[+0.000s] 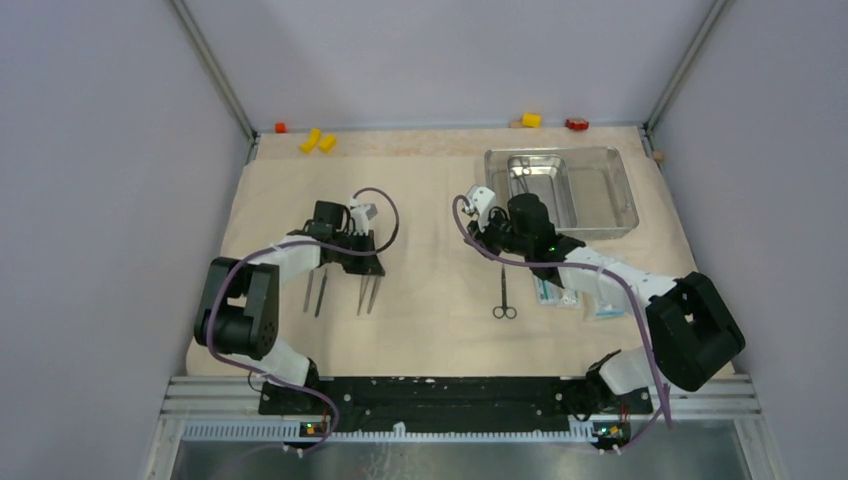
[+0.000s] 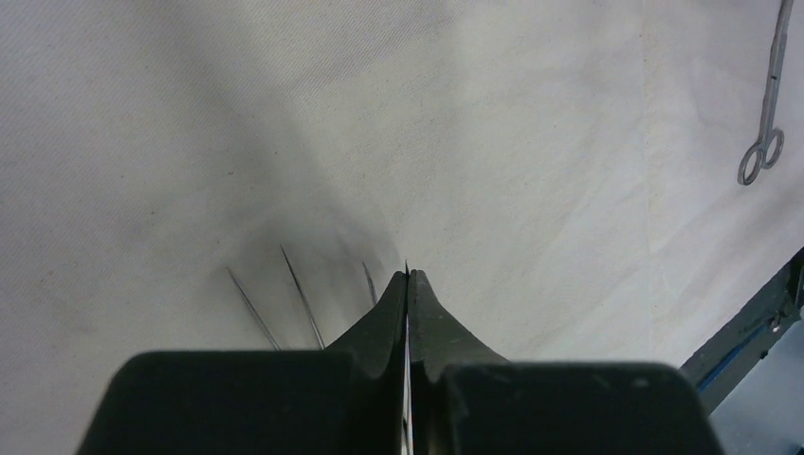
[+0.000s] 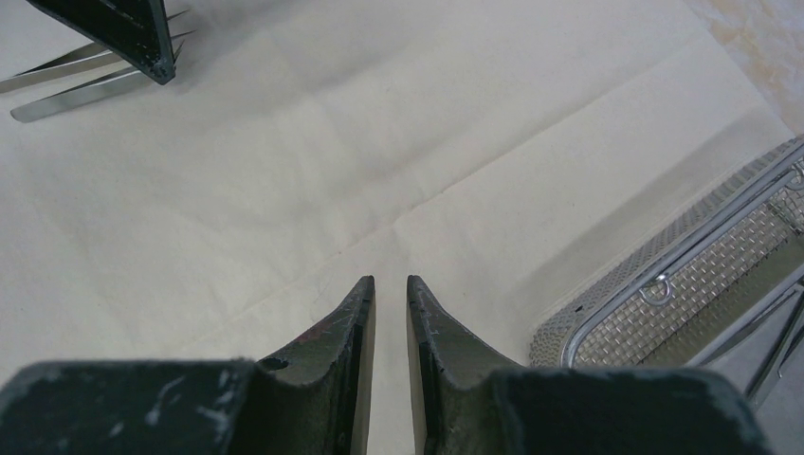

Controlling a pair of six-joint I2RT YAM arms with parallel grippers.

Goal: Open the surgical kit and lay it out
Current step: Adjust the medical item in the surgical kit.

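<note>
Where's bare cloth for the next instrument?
Best: the middle strip between the tweezers and the scissors. Also the far band between the yellow blocks and the left arm. Crowded: near right, where scissors, packets and right arm bunch below the tray.

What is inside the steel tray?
A smaller solid tray and thin metal instruments lie in the tray. The right arm covers the tray's near left corner, so anything there is hidden.
</note>
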